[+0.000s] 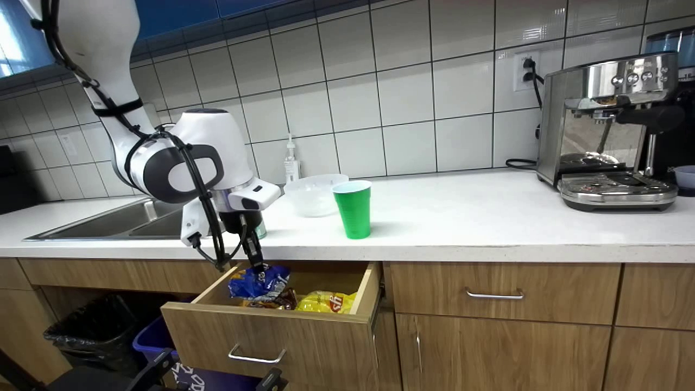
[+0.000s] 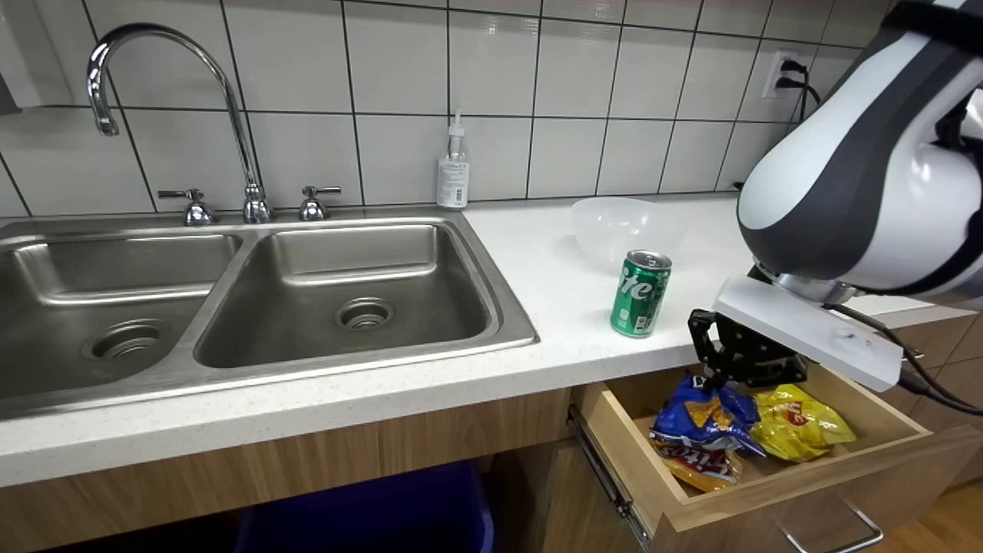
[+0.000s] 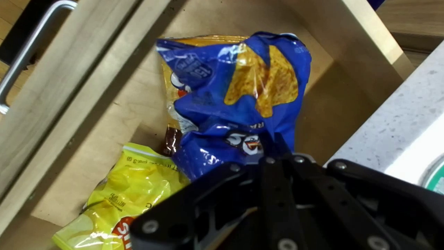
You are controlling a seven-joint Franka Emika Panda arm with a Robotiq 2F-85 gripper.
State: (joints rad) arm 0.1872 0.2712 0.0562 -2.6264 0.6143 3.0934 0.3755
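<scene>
In the wrist view, my black gripper [image 3: 273, 139] is pinched closed on a crinkled blue foil bag [image 3: 239, 93] inside the open pale-wood drawer [image 3: 130, 111]; the grip looks made, release not yet. Unseen there: in an exterior view, a boxy steel espresso machine [image 1: 602, 130] well apart from the drawer; in an exterior view, a curved chrome faucet [image 2: 243, 142].

You could reach into the drawer [image 3: 93, 159] near its front. The bench [image 3: 392, 118] covered its back, and a blue bag [image 3: 215, 86] and yellow bag [image 3: 138, 191] lay between.
</scene>
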